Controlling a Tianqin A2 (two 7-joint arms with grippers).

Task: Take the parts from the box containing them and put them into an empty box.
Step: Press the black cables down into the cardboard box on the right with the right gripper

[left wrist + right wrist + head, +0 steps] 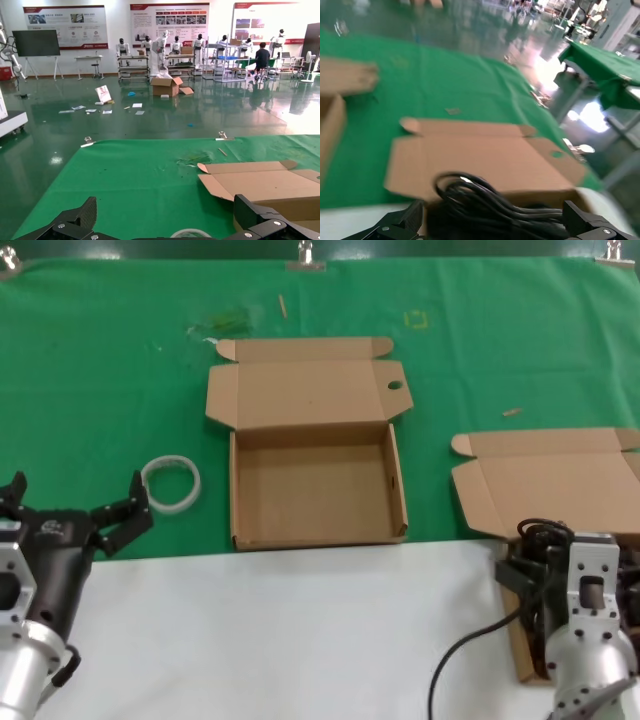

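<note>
1. Your right end effector [492, 227] is directly over the source box [545, 480], at the near right edge of the desk [300, 640]. Its fingers [395, 225] are spread wide on either side of the cable bundle [485, 200], and nothing is gripped yet.
2. The black cables sit just below and between those fingers, loops piled up and tangled. In the head view the bundle [540, 535] pokes out right behind the wrist.
3. The step in hand looks like the pick. Lower straight down so the fingers straddle the thickest part of the bundle, not one stray loop.
4. Close on several strands together; a single loop will likely slip or drag the rest out in a mess.
5. Lift clear of the box wall before you traverse. The open lid flap [485, 150] lies just beyond the end effector, so don't snag it.
6. The empty box [315, 485], the one with the round hole [394, 385] in its lid, sits well off to the left of this end effector, open with a bare floor.
7. The left end effector [75, 505] is parked wide open at the near left; the tape ring [172, 483] lies just beyond it. Leave both alone.
</note>
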